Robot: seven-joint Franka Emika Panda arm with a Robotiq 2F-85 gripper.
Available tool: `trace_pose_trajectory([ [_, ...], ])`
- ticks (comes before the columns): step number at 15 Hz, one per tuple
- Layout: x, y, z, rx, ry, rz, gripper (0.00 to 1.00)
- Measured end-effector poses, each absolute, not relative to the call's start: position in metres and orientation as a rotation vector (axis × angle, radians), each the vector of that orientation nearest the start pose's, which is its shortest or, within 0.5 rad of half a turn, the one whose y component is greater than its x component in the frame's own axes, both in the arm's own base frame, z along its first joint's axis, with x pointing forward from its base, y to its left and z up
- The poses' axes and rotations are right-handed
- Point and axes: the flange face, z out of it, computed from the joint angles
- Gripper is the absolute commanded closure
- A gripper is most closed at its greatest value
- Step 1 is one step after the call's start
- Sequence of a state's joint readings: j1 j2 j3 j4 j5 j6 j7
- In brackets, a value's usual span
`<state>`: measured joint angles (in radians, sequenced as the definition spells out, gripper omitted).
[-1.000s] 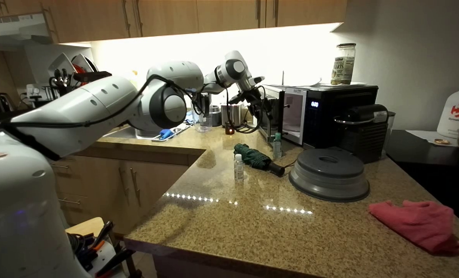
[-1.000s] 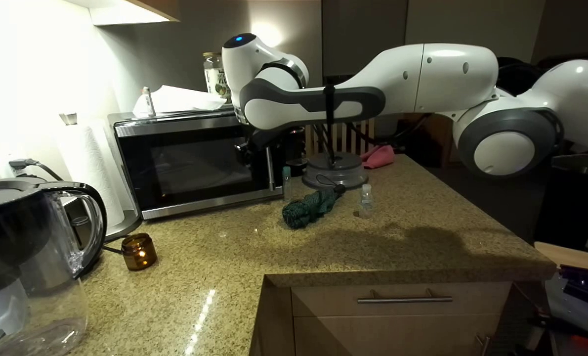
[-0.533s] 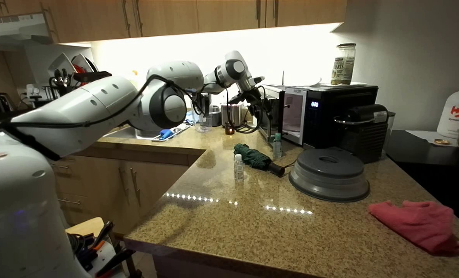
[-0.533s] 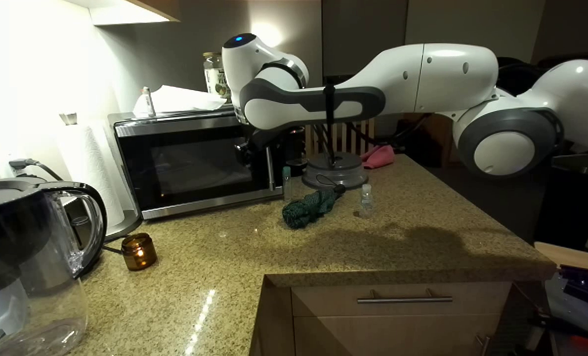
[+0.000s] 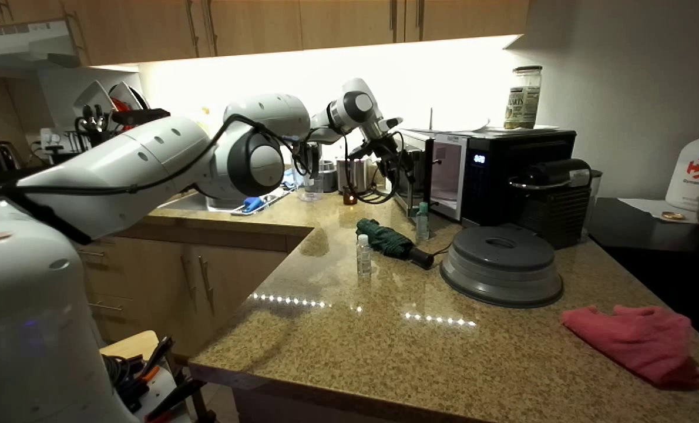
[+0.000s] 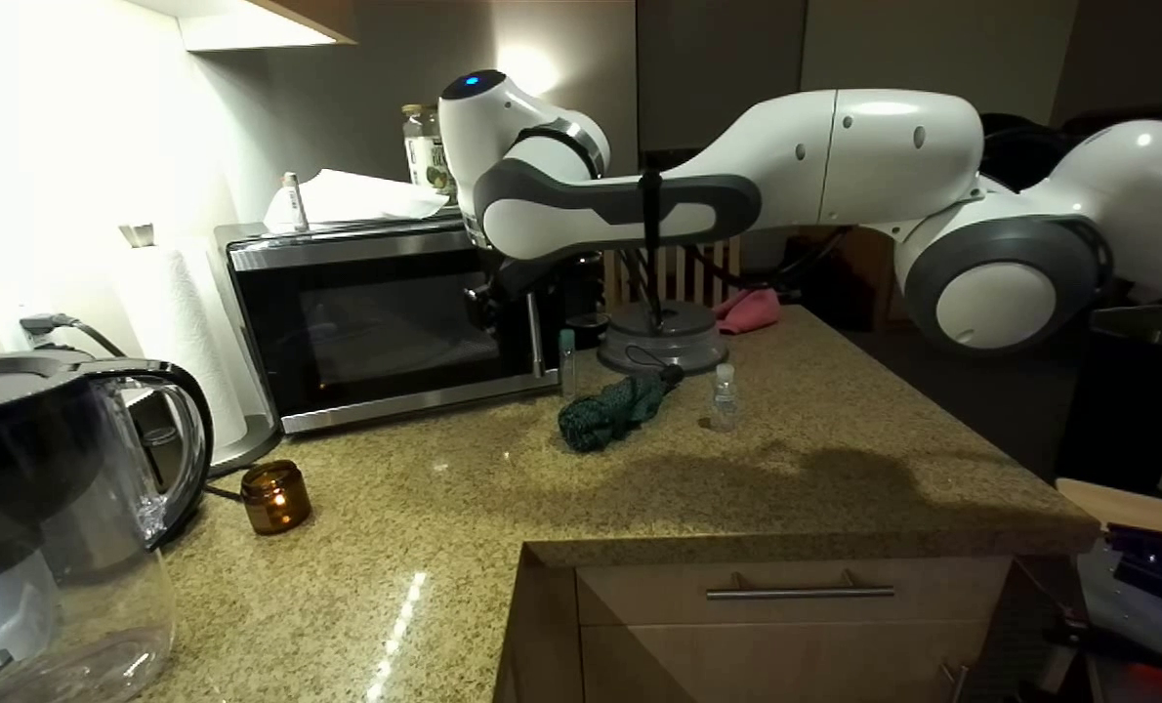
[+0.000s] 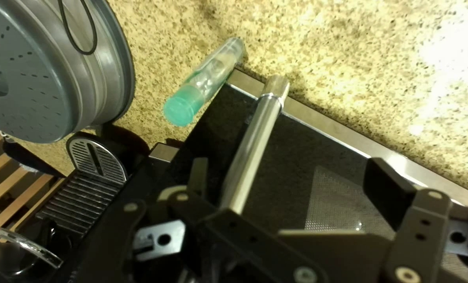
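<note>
Speckled kitchen counter (image 7: 336, 47) below the gripper (image 7: 289, 175). Jaws parted; microwave handle (image 7: 253, 147) appears between them in the wrist view, nearer one side, contact unclear. Sound hold: best centred on it, clear of the green-capped bottle (image 7: 206, 82) lower down. Microwave door (image 5: 427, 182) beside gripper: ajar in an exterior view, gap not evident from the wrist.

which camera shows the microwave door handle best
The wrist view: the handle looks largest there, lower end uncovered, though the hand hides its upper part. An exterior view shows a small lower stretch; in an exterior view with the door nearly edge-on, it's hard to make out.
</note>
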<state>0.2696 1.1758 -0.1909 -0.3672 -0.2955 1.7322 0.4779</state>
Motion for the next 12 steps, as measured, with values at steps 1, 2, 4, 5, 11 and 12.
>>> trace_pose_trajectory([
  [1, 0.799, 0.142, 0.396, -3.442, 0.428, -0.599, 0.09],
  [2, 0.799, 0.142, 0.396, -3.441, 0.432, -0.600, 0.27],
  [4, 0.799, 0.140, 0.397, -3.440, 0.449, -0.605, 0.40],
  [5, 0.799, 0.139, 0.397, -3.439, 0.467, -0.611, 0.45],
  [11, 0.798, 0.132, 0.397, -3.385, 0.731, -0.622, 0.86],
  [12, 0.797, 0.132, 0.396, -3.375, 0.777, -0.612, 0.92],
])
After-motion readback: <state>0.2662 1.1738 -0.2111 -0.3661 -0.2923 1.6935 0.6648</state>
